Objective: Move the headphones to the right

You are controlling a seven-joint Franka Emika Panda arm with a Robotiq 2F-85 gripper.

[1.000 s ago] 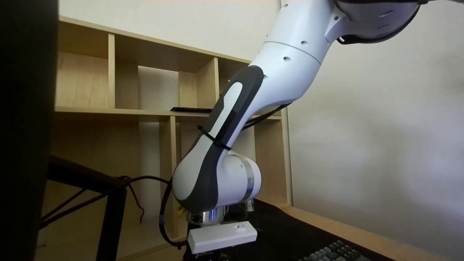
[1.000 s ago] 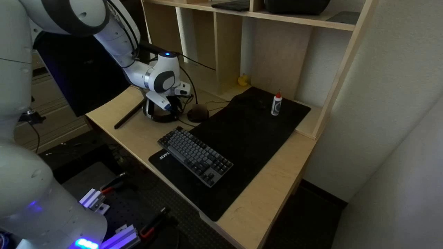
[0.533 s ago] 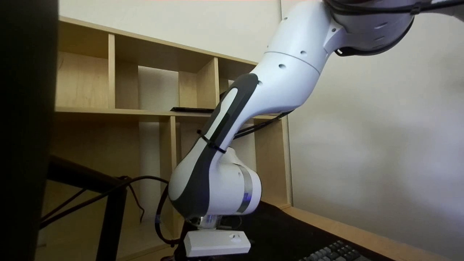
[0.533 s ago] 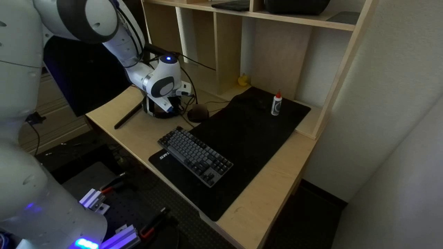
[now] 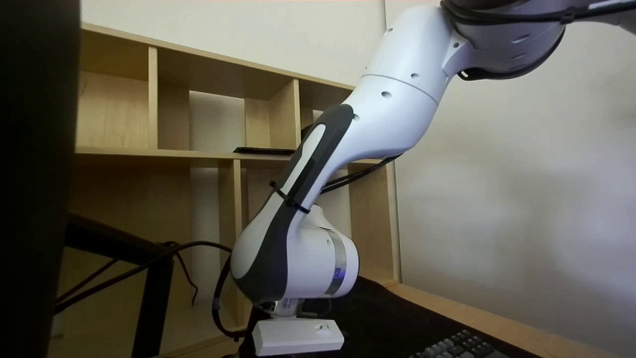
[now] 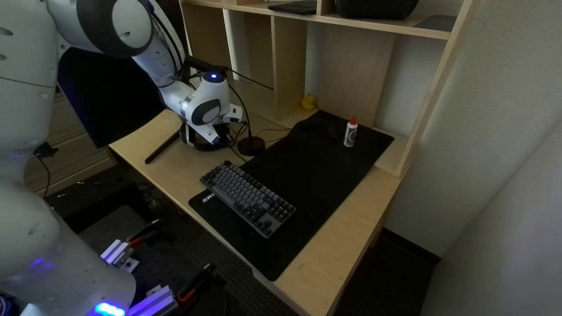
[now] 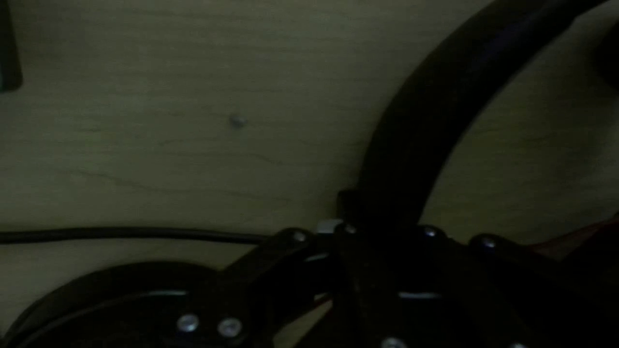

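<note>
The black headphones [image 6: 208, 146] lie on the wooden desk below my wrist in an exterior view. In the wrist view their curved dark band [image 7: 430, 125] runs from the upper right down to my gripper [image 7: 387, 217]. The two fingers sit close against both sides of the band and look shut on it; the picture is dark and the fingertips are partly lost in shadow. In an exterior view the gripper [image 6: 223, 133] is low at the desk, mostly hidden behind the white wrist camera. In an exterior view the white wrist camera [image 5: 298, 336] hides the headphones and fingers.
A round dark base [image 6: 251, 146] with cables stands beside the gripper. A monitor foot [image 6: 163, 147] is on the other side. A keyboard [image 6: 248, 197] lies on a black mat [image 6: 316, 184] with a glue bottle [image 6: 350, 132]. Wooden shelves [image 6: 290, 66] rise behind.
Over the last second the arm has shifted and the wrist has levelled out a little. Over the last half second the arm has barely moved. The headphones stay in about the same place.
</note>
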